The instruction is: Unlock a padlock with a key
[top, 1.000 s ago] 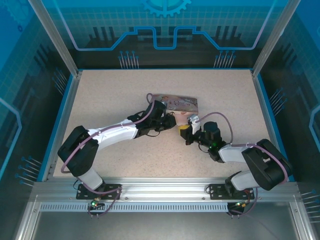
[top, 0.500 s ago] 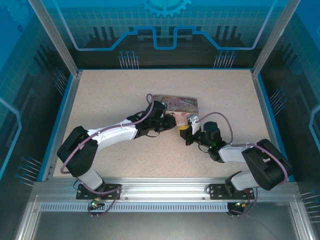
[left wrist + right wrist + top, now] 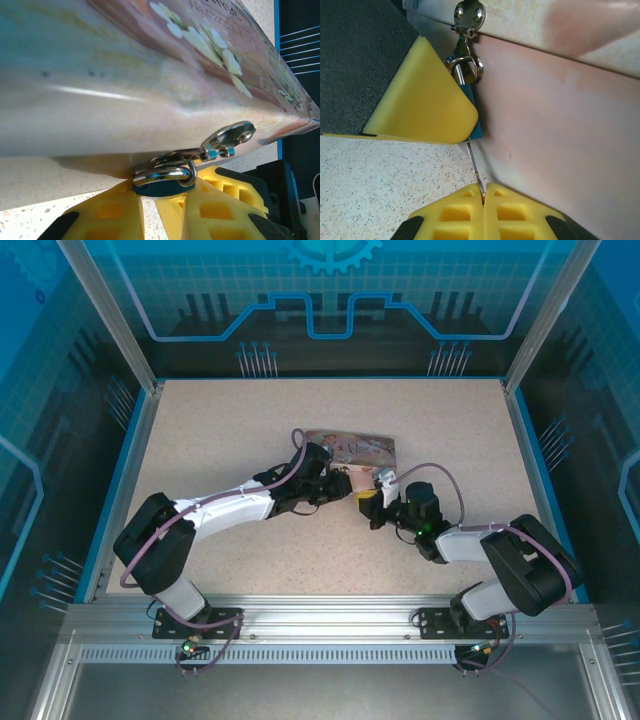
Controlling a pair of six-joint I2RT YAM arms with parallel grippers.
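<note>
Nothing here can be read for certain. The pink tin (image 3: 125,100) carries a line of small lettering (image 3: 215,7) just above its white flowers (image 3: 220,47), too blurred to make out.

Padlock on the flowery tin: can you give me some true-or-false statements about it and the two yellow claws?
1. The padlock hangs from the clasp of the tin. True.
2. The left gripper is open, clear of the padlock. False: it is shut on the padlock.
3. The right gripper pinches the thin key. True.
4. The tin is plain grey. False: it is pink with flowers.
</note>
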